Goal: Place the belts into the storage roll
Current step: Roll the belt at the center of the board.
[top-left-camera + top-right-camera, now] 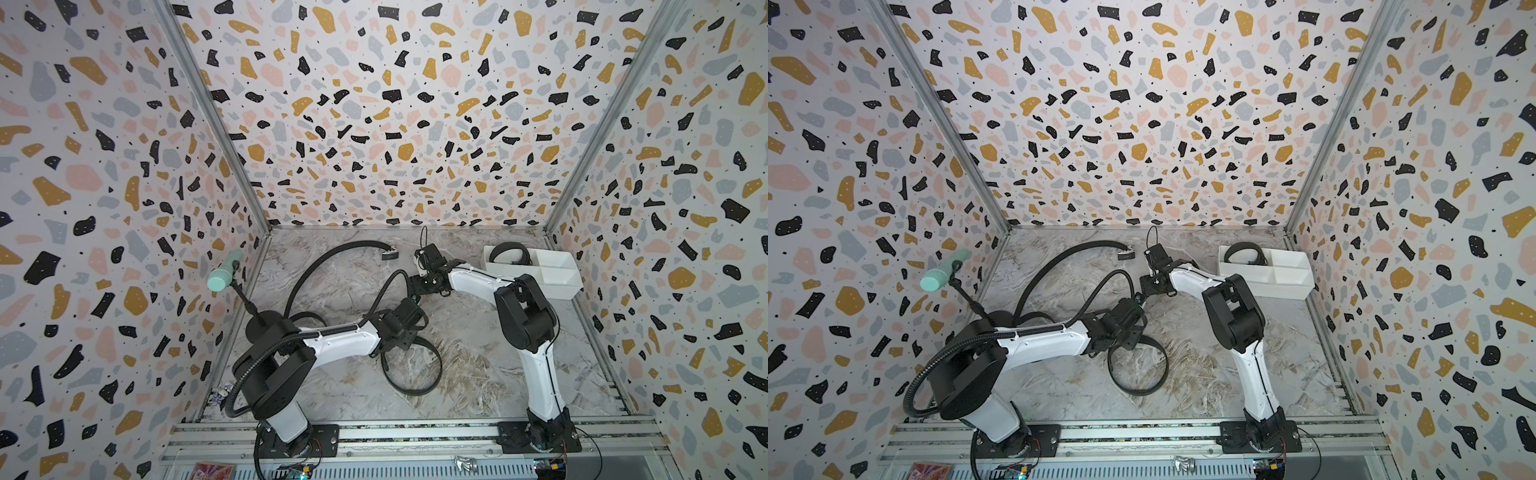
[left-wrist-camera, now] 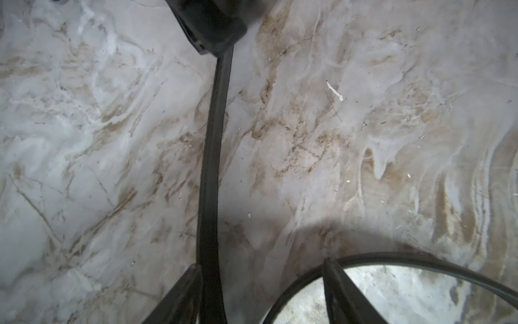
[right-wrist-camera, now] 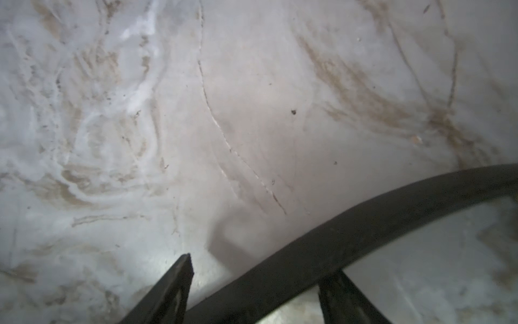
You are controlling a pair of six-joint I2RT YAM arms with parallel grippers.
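Straddling looped belt (image 2: 212,168) with left gripper (image 2: 262,263) and right gripper (image 3: 260,265), both open. Sitting inside storage roll (image 1: 566,283), coiled belt (image 1: 524,254).

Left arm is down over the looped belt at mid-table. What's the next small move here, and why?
Probably close the left gripper. Its jaws stand open and the belt runs between them, beside one finger, so a grip looks available. Only the coiled belt sits in the storage roll so far.

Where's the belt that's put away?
In both top views the coiled belt lies in an end compartment of the storage roll, back right on the table.
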